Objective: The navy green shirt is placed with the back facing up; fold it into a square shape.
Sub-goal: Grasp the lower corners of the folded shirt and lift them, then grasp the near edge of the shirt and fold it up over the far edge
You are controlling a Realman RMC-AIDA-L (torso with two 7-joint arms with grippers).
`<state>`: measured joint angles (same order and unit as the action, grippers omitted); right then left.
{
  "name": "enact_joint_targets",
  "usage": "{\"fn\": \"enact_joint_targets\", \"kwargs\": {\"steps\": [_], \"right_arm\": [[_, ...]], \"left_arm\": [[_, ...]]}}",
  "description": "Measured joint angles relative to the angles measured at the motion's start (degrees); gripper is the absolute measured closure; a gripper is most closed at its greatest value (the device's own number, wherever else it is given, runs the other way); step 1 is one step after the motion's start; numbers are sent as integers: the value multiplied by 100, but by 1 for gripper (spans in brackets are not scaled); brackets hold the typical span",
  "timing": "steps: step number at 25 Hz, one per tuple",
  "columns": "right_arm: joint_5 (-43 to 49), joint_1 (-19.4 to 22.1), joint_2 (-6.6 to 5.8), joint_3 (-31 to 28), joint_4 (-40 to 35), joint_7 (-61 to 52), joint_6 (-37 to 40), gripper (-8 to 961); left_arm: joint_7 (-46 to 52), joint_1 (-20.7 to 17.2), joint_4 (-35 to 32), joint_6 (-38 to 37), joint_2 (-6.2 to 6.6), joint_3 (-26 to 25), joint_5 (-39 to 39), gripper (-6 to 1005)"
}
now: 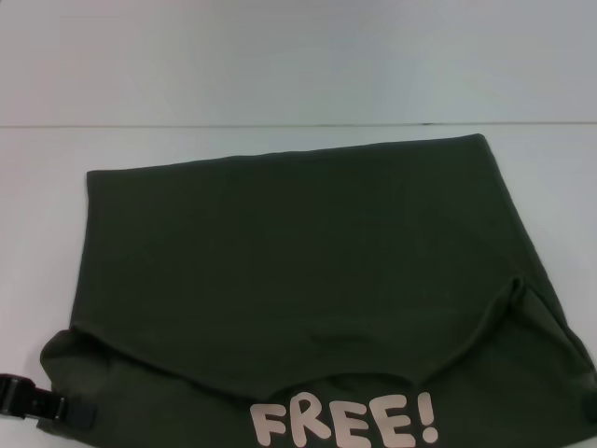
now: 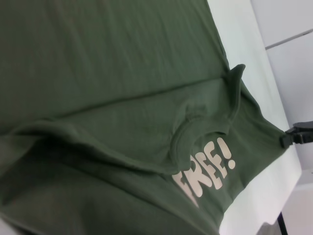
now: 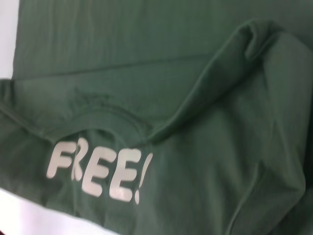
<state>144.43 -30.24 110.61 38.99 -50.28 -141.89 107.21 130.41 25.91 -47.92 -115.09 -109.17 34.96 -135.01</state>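
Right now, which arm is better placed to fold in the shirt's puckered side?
Right, probably. The navy green shirt puckers up on the robot's right, and the right gripper sits at that near edge. The left gripper is at the opposite near corner.

- the navy green shirt lies spread on the table, filling its near part; bare table lies behind it and to its left
- the FREE! print sits at the shirt's near edge, below a folded-over layer
- the left gripper is at the shirt's near left corner
- the right gripper is at the near right edge
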Motion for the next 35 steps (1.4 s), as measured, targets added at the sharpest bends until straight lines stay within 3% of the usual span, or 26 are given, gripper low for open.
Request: {"fn": "enact_joint_targets", "kwargs": {"steps": [5,10,16,20,26,31,35], "right_arm": [[-204,-94,-23,-632,34,329,171,907],[-1211,-196,-109,-1147,56,437,137,906],[-2146,-303,-164,-1387,489,425,-1395,905],[-2183,-595,-30,-1274,873,566,-2819,904],[-2152,-1072,98,-305,1648,808,-5058,903],[-2151,-1252,270,243,1648,773,-6003,902],[-2151,-1455,336,369,1629,790,-6455,901]], "left_arm": [[-86,64,29,-117,30,-215,183,960],[35,450,211,33,161,-855,343,959],[641,852,466,1293,230,-1158,349,959],[830,1104,697,2233,138,-1113,330,960],[894,1344,1056,3576,-22,-865,292,960],[959,1387,919,4444,-262,-840,338,960],[1170,1392,892,4741,-290,-829,318,960]]}}
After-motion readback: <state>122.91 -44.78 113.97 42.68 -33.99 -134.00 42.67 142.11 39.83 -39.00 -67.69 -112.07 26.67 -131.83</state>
